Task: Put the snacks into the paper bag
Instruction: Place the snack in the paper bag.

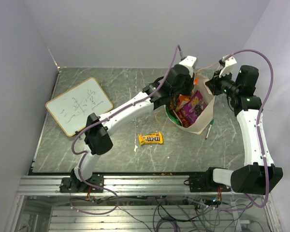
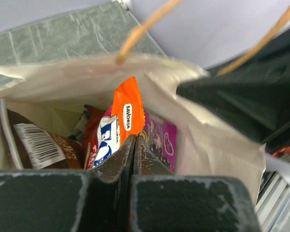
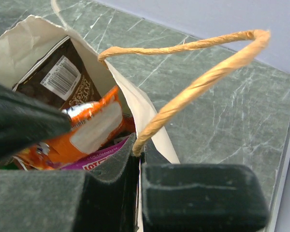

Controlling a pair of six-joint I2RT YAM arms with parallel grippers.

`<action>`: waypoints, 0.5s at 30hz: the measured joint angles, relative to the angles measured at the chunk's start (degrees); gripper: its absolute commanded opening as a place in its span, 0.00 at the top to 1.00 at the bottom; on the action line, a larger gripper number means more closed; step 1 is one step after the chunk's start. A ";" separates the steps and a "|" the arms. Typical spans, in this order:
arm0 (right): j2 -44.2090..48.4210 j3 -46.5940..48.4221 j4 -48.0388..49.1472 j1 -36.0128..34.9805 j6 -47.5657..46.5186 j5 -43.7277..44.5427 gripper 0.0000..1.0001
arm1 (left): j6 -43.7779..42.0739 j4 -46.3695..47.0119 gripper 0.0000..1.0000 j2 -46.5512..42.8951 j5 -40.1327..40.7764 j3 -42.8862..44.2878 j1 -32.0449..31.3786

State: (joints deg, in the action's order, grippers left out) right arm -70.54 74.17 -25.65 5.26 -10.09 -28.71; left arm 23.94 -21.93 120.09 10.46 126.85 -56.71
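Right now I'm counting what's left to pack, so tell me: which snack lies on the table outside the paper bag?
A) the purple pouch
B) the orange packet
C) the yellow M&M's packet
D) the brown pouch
C: in the top view the yellow M&M's packet lies flat on the table, apart from the paper bag.

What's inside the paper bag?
Inside the paper bag I see an orange packet, a purple pouch and a brown pouch. Anything underneath them is covered.
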 measured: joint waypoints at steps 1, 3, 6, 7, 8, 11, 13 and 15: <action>-0.22 0.42 -0.35 0.00 0.15 0.07 1.00 | -0.68 0.81 0.93 0.00 -0.63 -1.73 -0.26; -0.66 1.25 -0.94 0.00 0.42 0.24 1.00 | -2.03 2.36 0.93 0.00 -1.57 -4.46 -0.87; -0.79 1.77 -1.81 0.00 0.44 0.57 1.00 | -3.72 3.28 0.93 0.15 -2.43 -6.27 -1.70; -0.79 1.90 -2.03 0.00 0.42 0.68 1.00 | -4.28 3.45 0.93 0.26 -2.54 -6.29 -1.88; -0.81 2.01 -2.19 0.00 0.42 0.85 1.00 | -4.90 3.74 0.93 0.35 -2.56 -6.27 -1.97; -0.94 2.14 -2.47 0.00 0.22 1.25 1.00 | -6.60 4.35 0.93 0.98 -2.54 -5.92 -2.12; -0.98 2.25 -2.58 0.00 0.04 1.40 1.00 | -7.58 4.50 0.93 2.19 -2.29 -4.57 -2.10; -0.98 2.27 -2.69 0.00 -0.09 1.68 1.00 | -8.09 4.39 0.93 3.50 -1.66 -2.86 -1.84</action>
State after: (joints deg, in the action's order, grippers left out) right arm -71.53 76.44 -28.34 5.26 -10.17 -27.03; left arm 15.86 -17.54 123.59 8.80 123.98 -58.54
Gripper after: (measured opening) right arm 0.013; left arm 0.075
